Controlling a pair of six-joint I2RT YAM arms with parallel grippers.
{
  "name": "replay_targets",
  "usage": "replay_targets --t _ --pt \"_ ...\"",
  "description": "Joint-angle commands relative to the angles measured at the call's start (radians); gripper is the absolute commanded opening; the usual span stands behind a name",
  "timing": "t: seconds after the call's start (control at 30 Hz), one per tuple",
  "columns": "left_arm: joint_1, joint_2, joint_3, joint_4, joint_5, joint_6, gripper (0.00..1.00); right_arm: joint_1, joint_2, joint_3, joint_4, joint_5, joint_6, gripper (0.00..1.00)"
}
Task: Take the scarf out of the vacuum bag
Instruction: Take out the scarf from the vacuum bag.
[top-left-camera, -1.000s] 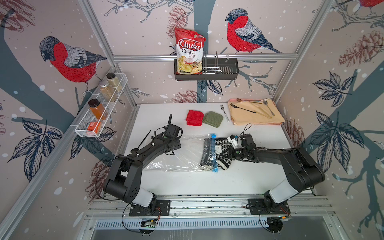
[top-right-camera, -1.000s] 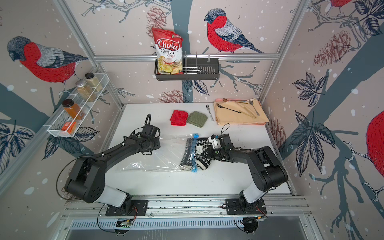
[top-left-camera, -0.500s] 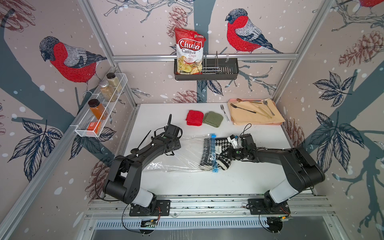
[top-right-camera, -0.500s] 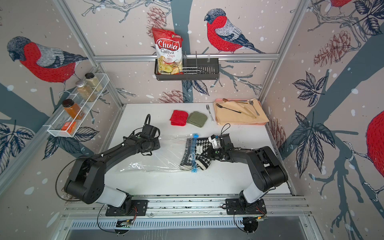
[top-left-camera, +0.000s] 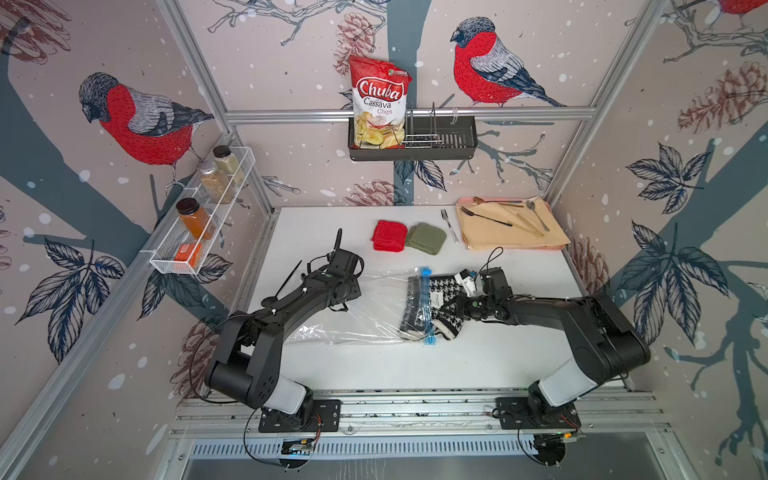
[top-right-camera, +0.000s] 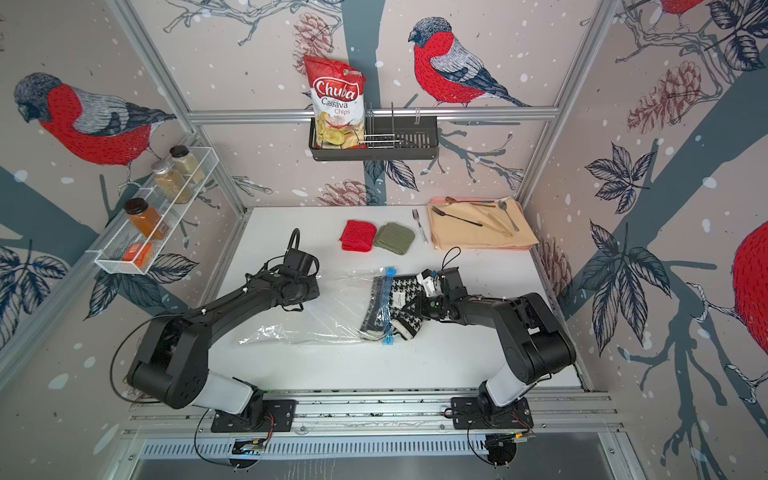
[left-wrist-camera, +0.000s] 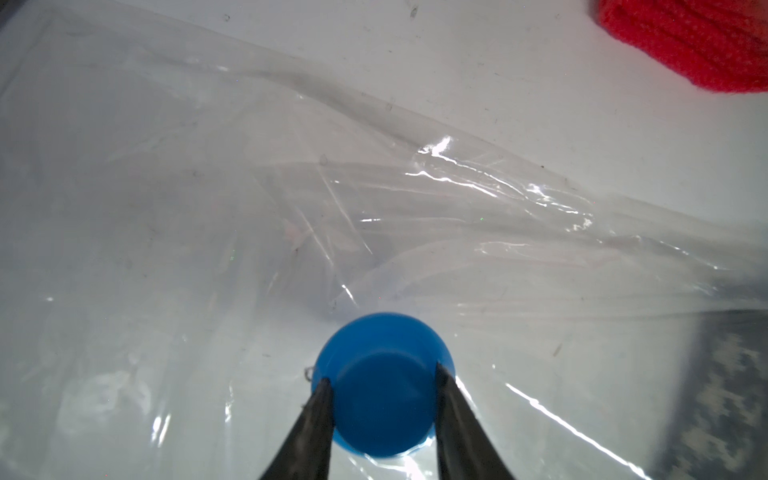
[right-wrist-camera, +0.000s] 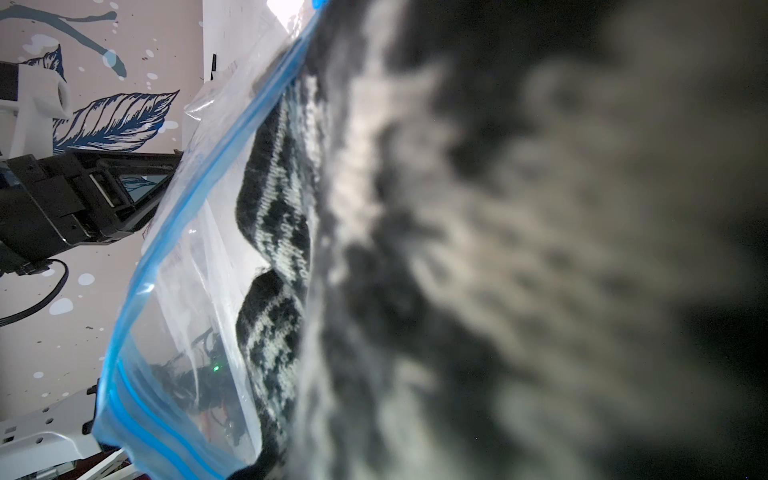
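- The scarf (top-left-camera: 438, 291) sits just right of centre in both top views, on the worktop (top-left-camera: 478, 365), lying right across the bag's mouth. The bit left of the blue zip strip (top-left-camera: 427, 316) is inside the clear bag (top-left-camera: 365, 307); the bit right of it is already outside.
- Right gripper (top-left-camera: 457, 308) reaches in from the right of the frame and is buried in the outside end of the scarf, clenched tight. Cloth hides the fingertips, and the right wrist view is mostly a blurry wall of houndstooth. So I'd say it's pinching a fold, but I can't swear how much cloth it has.
- Left gripper (left-wrist-camera: 381, 380) is at the bag's other end, left of centre in the top views, well apart from the scarf. Low in the left wrist view its fingers (left-wrist-camera: 318, 415) press both sides of the round blue valve cap (left-wrist-camera: 382, 353), so it's clamped on the cap and pinning the bag down.
- Handling-wise the scarf looks soft, floppy and light. It won't break, but I'd expect it to stretch and unfold rather than slide out as one block.
- Best place to grab is a thick folded edge on the outside end, near the white label (top-left-camera: 435, 297), not a single layer.
- The bag is thin, crinkly and probably slippery. It'd likely ride along with the scarf if nobody held it, and the cap is its one stiff bit.
- Roughly half out, I reckon. The folded end inside could snag on the zip strip.
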Motion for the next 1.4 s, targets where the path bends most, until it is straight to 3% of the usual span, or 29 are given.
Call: replay_targets --t 0.0,1.37 --pt "0.011 -0.005 -0.004 -0.011 -0.066 -0.009 0.10 -0.003 -0.008 -0.002 -0.033 0.019 -0.006 0.00" --pt "0.033 -0.008 -0.016 0.004 -0.053 -0.015 0.10 -0.012 -0.011 -0.005 -0.025 0.016 -0.003 0.00"
